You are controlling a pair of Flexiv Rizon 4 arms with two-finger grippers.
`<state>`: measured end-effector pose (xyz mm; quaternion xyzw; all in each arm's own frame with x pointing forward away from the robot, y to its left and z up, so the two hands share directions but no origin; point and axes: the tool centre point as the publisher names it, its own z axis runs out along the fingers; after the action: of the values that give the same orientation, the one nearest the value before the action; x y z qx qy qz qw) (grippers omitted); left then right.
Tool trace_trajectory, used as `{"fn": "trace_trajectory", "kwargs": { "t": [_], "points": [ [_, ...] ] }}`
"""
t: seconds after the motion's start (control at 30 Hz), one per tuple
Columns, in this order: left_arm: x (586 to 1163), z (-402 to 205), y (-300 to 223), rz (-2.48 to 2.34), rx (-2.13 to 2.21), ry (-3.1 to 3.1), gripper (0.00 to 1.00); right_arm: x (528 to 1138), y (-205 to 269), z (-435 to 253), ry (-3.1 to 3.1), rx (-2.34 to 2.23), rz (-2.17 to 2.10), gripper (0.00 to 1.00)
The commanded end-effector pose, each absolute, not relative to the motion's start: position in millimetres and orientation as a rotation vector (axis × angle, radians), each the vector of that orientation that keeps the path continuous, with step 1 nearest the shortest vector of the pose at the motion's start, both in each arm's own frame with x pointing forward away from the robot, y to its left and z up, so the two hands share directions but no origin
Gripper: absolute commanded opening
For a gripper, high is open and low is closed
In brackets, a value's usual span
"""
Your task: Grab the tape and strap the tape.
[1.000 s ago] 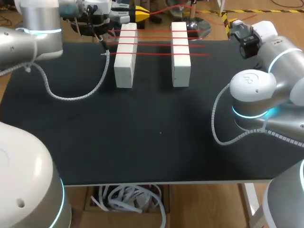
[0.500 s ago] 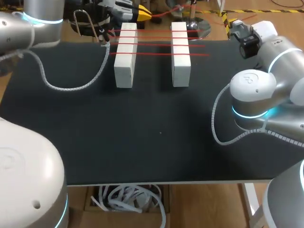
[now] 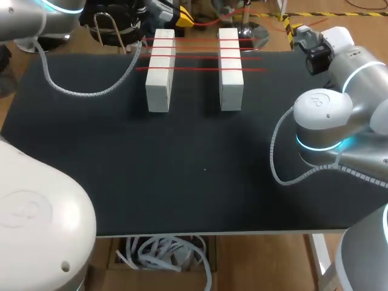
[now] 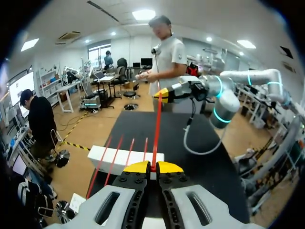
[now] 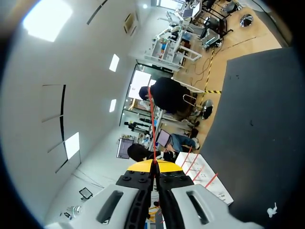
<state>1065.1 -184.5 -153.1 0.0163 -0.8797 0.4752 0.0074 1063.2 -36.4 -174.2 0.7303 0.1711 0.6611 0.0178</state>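
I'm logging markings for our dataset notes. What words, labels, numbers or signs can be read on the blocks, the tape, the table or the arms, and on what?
No text can be read.
Left white block and right white block: nothing legible.
Red tape: plain.
Black table: no markings.
Right arm: a small mark on a joint cap, too small to read.

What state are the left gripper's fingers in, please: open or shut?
Shut: the left gripper has both yellow tips pressed together on the red tape.
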Motion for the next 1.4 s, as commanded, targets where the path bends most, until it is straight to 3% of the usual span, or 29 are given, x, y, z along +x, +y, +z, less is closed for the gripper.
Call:
{"fn": "trace_trajectory", "kwargs": {
  "t": [0.03, 0.6, 1.4],
  "points": [
    [1063, -151, -188, 1.400, 0.017, -2.787, 0.00, 1063, -37, -173, 0.536, 2.273, 2.049, 0.00],
    [1062, -150, -190, 1.449, -0.001, -2.771, 0.00, 1063, -37, -173, 0.536, 2.273, 2.049, 0.00],
    [1053, -157, -228, 0.627, 0.086, -2.987, 0.00, 1063, -37, -173, 0.536, 2.273, 2.049, 0.00]
  ]
}}
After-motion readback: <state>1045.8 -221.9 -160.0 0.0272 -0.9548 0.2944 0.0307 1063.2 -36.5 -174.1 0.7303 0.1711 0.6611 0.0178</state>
